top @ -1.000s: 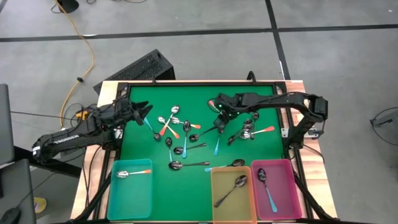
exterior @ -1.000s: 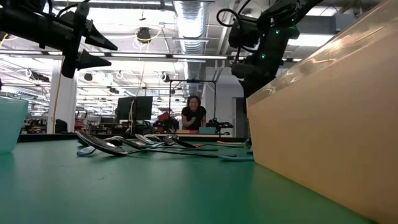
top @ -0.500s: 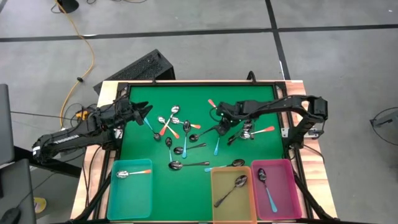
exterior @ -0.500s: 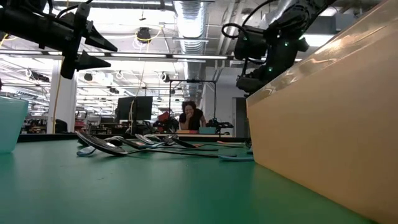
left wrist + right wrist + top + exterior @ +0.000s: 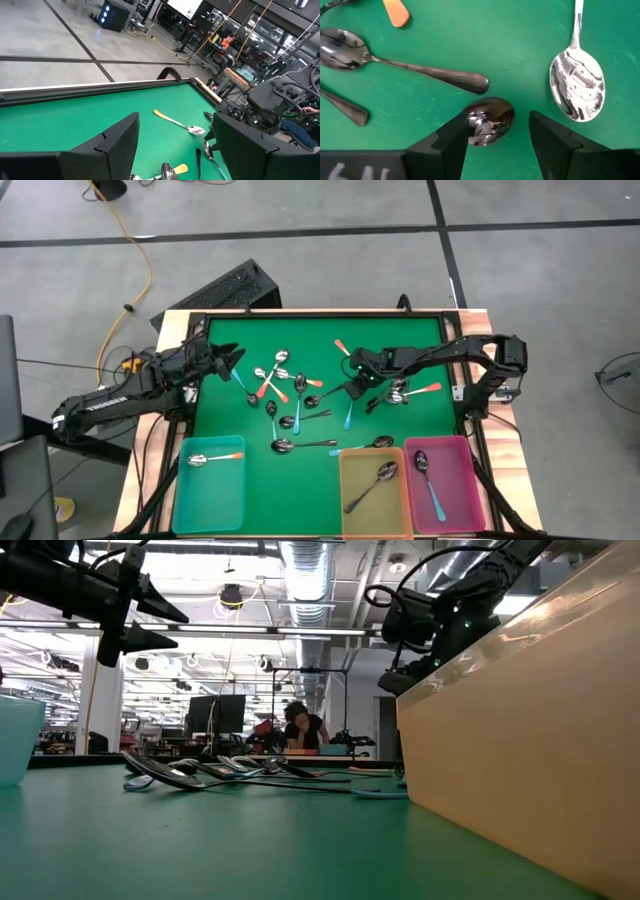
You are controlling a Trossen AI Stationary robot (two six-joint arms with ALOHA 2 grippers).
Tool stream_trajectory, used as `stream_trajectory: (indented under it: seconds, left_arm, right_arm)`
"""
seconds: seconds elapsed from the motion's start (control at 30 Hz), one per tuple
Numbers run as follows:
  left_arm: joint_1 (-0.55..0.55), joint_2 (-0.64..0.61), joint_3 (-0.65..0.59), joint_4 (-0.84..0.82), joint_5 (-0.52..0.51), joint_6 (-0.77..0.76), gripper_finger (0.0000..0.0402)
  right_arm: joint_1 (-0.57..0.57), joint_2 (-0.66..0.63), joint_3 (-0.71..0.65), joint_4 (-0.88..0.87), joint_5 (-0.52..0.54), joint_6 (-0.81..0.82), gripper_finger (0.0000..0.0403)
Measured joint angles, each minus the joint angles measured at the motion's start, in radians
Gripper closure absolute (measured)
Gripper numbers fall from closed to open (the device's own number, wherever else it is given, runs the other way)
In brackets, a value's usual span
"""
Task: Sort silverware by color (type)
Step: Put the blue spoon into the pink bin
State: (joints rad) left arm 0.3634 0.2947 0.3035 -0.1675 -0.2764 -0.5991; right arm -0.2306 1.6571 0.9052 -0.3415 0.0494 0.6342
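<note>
Lowered since before — right gripper (image 5: pixel 492 137) open, straddling spoon bowl (image 5: pixel 490 120).

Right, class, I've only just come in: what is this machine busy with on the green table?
Two robot arms are sorting spoons by handle colour into three bins. The right tool is low over the scattered spoons mid-table, open, with a spoon bowl between its fingers, not gripped. The left tool hangs open at the table's left side, holding nothing. One spoon lies in each of the teal bin, yellow bin and pink bin; most spoons remain unsorted.
</note>
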Motion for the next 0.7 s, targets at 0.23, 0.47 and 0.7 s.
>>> stream_trajectory:
  seconds: [0.23, 0.47, 0.7]
  left_arm:
    - [0.0, 0.0, 0.0, 0.0, 0.0, 0.007, 0.0164]
    - [0.0, 0.0, 0.0, 0.0, 0.0, 0.007, 0.0164]
    - [0.0, 0.0, 0.0, 0.0, 0.0, 0.007, 0.0164]
  right_arm:
    - [0.002, 0.0, -0.004, 0.024, 0.0, 0.021, 0.0195]
    - [0.009, 0.0, -0.004, 0.042, 0.0, 0.021, 0.0204]
    - [0.013, 0.0, -0.004, 0.034, 0.0, 0.022, 0.0207]
